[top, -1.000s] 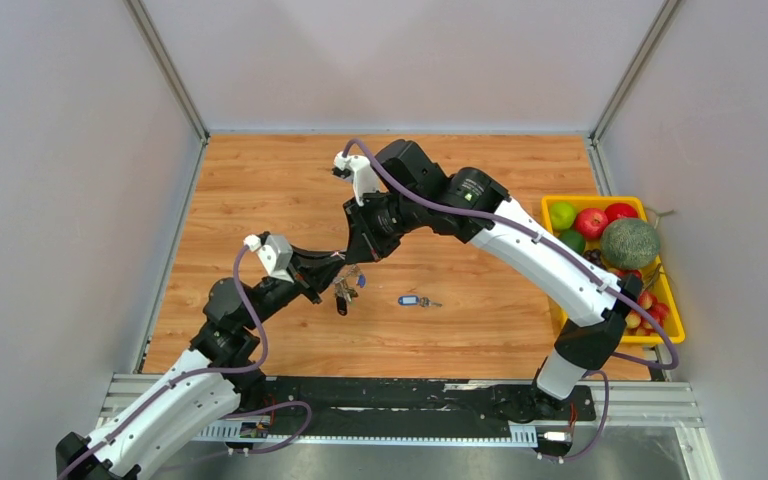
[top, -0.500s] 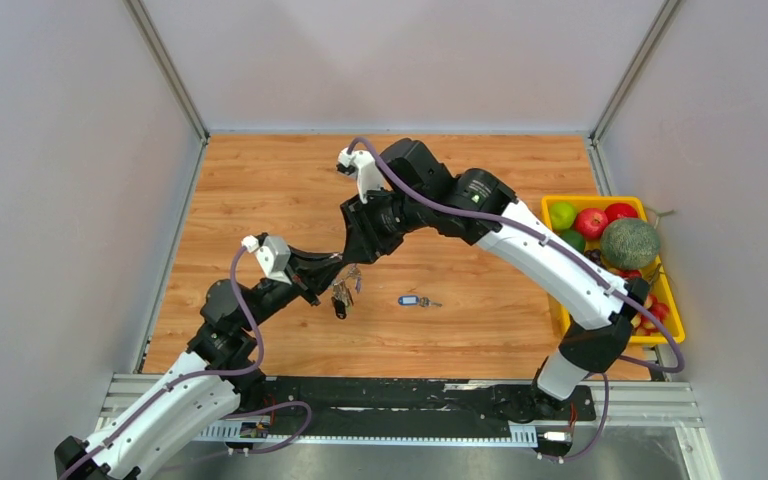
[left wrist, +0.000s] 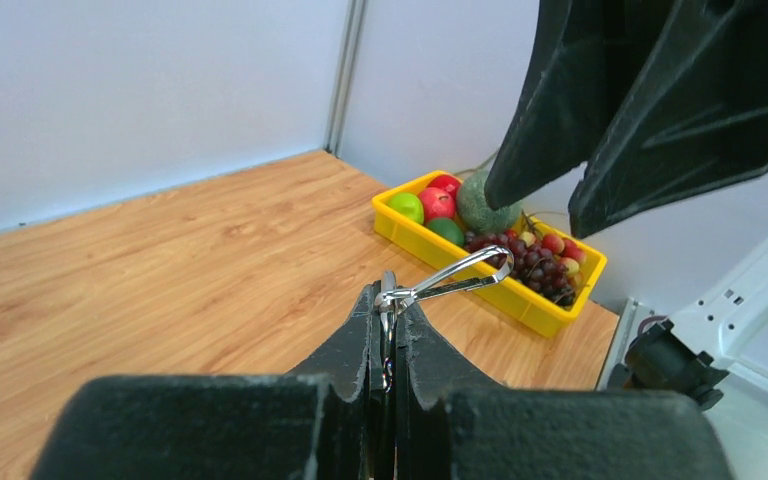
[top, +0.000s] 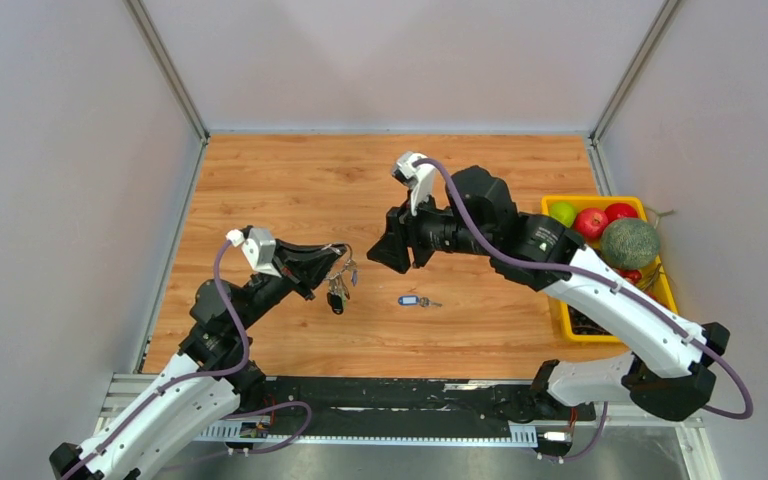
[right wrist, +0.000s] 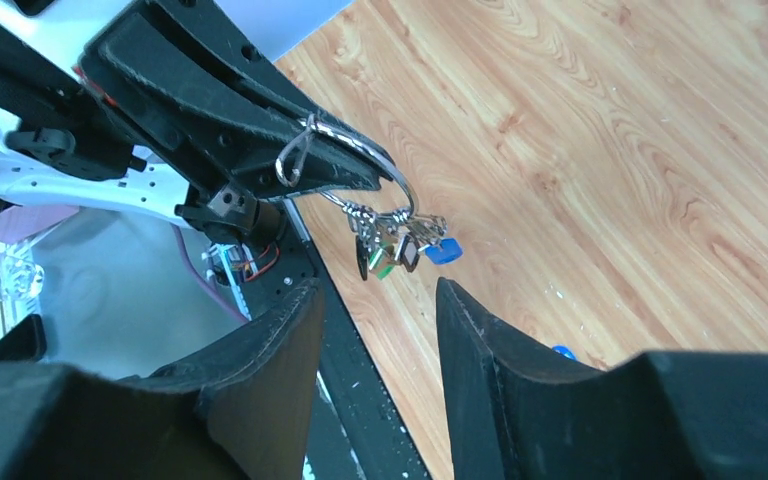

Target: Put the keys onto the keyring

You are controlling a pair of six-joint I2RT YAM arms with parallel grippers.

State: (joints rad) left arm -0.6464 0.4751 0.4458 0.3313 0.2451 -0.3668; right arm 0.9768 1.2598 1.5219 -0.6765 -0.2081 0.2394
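Keyring (top: pixel 336 252) from overhead: pinched in the left gripper (top: pixel 322 264), bunch of keys (top: pixel 339 288) dangling off it, and one blue-tagged key (top: pixel 410 300) lying loose on the table (top: pixel 260 180) nearby. Right gripper (top: pixel 378 258) hovers close, empty. Left wrist cam only shows the ring's edge squeezed between shut jaws, no keys at all. Right wrist cam shows its own jaws apart, plus the hanging bunch. Thin wire, tiny bite, so I'd guess one nudge twists it loose.
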